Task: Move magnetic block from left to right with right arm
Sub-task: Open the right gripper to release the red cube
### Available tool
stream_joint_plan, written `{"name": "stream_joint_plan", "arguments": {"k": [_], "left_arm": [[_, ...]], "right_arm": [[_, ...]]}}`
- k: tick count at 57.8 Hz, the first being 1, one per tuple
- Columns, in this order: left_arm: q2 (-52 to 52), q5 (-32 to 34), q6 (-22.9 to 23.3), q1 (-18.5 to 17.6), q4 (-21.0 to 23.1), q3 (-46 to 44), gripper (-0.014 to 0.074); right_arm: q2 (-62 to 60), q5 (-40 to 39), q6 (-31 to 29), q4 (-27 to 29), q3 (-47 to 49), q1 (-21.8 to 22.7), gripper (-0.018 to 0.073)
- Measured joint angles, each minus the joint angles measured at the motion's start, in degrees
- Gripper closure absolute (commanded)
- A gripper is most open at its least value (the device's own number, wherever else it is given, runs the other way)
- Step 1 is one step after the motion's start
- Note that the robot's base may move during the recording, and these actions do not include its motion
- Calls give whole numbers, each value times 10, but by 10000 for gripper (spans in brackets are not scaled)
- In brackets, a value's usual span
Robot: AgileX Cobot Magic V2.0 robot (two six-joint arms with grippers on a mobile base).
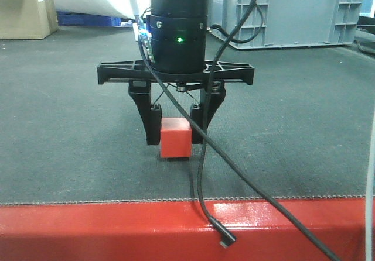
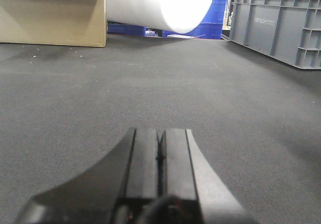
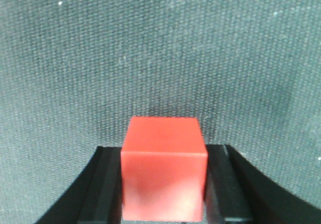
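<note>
The right hand (image 1: pixel 175 133) points straight down, its two black, matte, tapered fingers (image 1: pixel 152 126) clamped on either side of the magnetic block (image 1: pixel 176 138), a small red cube with smooth flat faces and crisp edges. In the front view the cube sits between the fingertips with its base at the mat; whether it rests on the surface or hangs just above cannot be told. In the right wrist view the block (image 3: pixel 164 169) fills the gap between the finger pads (image 3: pixel 105 194), touching both. Above the fingers runs a black crossbar and a glossy black cylindrical wrist with a green light.

A black cable (image 1: pixel 206 173) drops from 12 o'clock past the cube and loops to 6 o'clock, where its plug lies on the glossy red edge strip (image 1: pixel 117 232) of the tabletop (image 1: pixel 70 144), which is covered in dark grey, finely woven matting.

The left hand (image 2: pixel 160 163) is clenched on nothing, its flat black pads pressed together, held level well above the same mat.

At 1 o'clock beyond stand a ribbed grey plastic crate (image 1: pixel 304 12), at 10 o'clock a cardboard box (image 1: pixel 26 9) and a white roll (image 2: pixel 160 3)
</note>
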State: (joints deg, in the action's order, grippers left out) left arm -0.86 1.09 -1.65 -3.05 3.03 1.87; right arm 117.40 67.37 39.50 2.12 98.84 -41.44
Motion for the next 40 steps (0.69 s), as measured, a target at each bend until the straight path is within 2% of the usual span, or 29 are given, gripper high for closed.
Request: {"name": "stream_joint_plan", "arguments": {"k": [11,21,25,40], "left_arm": [[0,0,0,0,0,0,713],[0,0,0,0,0,0,713],[0,0,0,0,0,0,713],[0,0,0,0,0,0,713]], "right_arm": [[0,0,0,0,0,0,241],[0,0,0,0,0,0,40],[0,0,1,0,0,0,-8],[0,0,1,0,0,0,-20]]}}
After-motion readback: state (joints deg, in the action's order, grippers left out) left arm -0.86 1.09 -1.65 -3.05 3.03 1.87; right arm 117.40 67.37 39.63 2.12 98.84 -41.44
